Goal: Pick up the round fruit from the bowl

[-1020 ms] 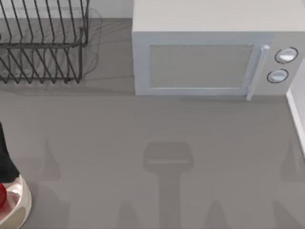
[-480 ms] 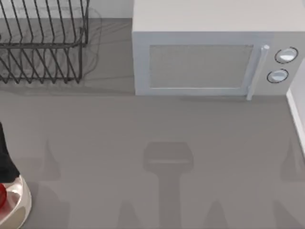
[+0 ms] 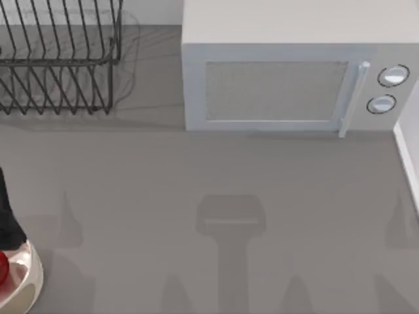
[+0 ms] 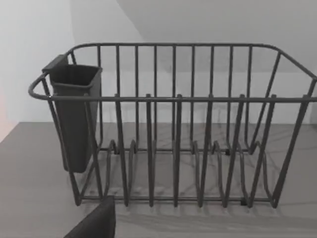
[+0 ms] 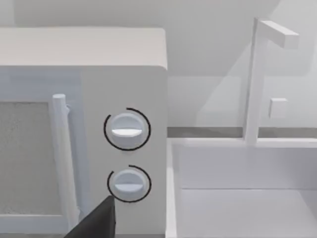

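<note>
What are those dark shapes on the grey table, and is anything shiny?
Top view: soft shadows fall on the table, a broad one at centre and pointed ones beside it; the bowl shows a glossy rim. Left wrist view: the dish rack casts thin line shadows. Right wrist view: evenly lit microwave.

View from above my grey bench (image 3: 216, 170). At the far left stands a dark wire dish rack (image 3: 59, 59); beside it, toward the right, a white microwave (image 3: 294, 72) with a vertical door handle (image 3: 350, 98) and two round knobs (image 3: 393, 76). At the near left edge the cream bowl (image 3: 26, 278) is cut off by the frame, the red round fruit (image 3: 2, 267) inside it. A dark part of my left arm (image 3: 6, 209) rises just behind the bowl.
</note>
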You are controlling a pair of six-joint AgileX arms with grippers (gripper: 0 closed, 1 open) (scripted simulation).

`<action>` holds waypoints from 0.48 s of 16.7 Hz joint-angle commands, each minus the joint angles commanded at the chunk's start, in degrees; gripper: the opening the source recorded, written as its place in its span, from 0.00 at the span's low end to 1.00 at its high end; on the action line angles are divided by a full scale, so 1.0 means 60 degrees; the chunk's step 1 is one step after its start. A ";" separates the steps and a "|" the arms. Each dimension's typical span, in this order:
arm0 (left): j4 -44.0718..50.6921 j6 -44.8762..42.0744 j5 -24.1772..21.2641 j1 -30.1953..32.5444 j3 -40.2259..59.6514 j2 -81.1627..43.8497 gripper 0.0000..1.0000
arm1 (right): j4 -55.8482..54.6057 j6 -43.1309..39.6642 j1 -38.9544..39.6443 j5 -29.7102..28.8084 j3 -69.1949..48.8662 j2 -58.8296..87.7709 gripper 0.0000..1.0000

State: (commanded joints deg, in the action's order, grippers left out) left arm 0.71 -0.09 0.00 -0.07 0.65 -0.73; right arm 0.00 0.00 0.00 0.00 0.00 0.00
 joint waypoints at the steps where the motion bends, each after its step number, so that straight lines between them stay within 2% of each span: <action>1: 0.0203 -0.0024 0.0000 -0.0021 0.0180 -0.0208 1.00 | 0.0000 0.0000 0.0000 0.0000 0.0000 0.0000 1.00; 4: 0.1366 -0.0151 -0.0001 -0.0130 0.1125 -0.1448 1.00 | 0.0000 0.0000 0.0000 0.0000 0.0000 0.0000 1.00; 8: 0.3770 -0.0403 -0.0001 -0.0346 0.3004 -0.4366 1.00 | 0.0000 0.0000 0.0000 0.0000 0.0000 0.0000 1.00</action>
State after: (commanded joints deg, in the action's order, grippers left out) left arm 23.33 -2.50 -0.01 -2.15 18.67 -26.93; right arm 0.00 0.00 0.00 0.00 0.00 0.00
